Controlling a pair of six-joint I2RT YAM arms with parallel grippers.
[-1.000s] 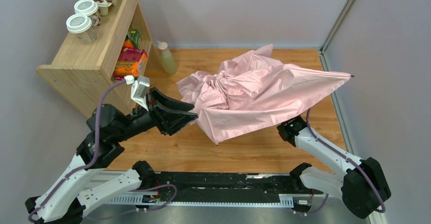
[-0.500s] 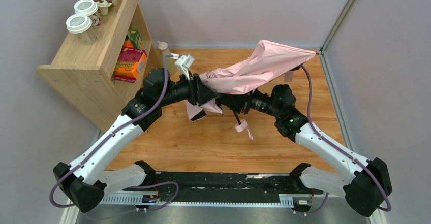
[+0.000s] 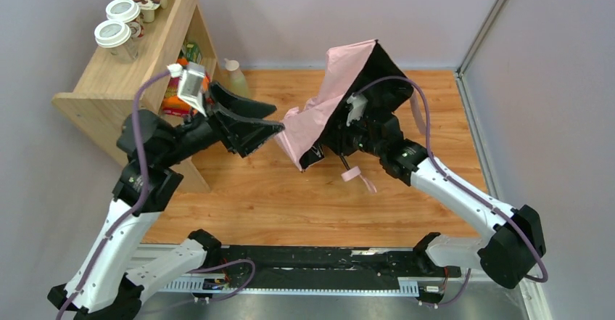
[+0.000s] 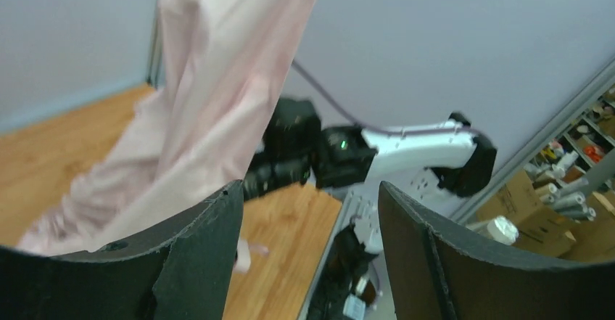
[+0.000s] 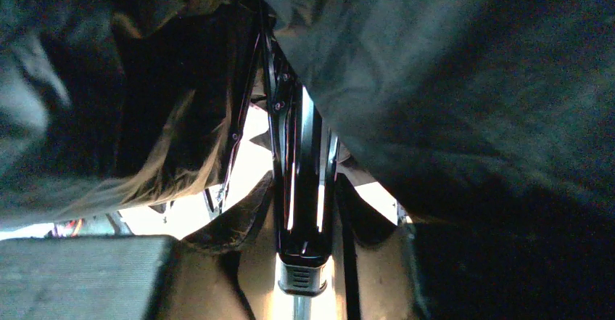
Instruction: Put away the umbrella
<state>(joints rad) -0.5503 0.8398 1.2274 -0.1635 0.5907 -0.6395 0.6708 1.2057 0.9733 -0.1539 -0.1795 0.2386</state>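
The umbrella (image 3: 324,106) is partly collapsed, aloft and tilted above the tabletop (image 3: 254,204). The pale pink canopy (image 3: 339,62) faces left and the dark lining (image 3: 381,80) faces right. The black shaft (image 5: 301,189) is exposed underneath. The pink strap (image 3: 360,178) hangs free.

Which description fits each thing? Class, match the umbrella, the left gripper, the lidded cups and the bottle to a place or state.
Things:
1 umbrella
2 left gripper
3 lidded cups
4 bottle

Descriptions:
A on top of the wooden shelf
B jaws wide open
C pale pink, raised off the table
D standing on the table beside the shelf

Pairs: 1-C, 2-B, 3-A, 4-D
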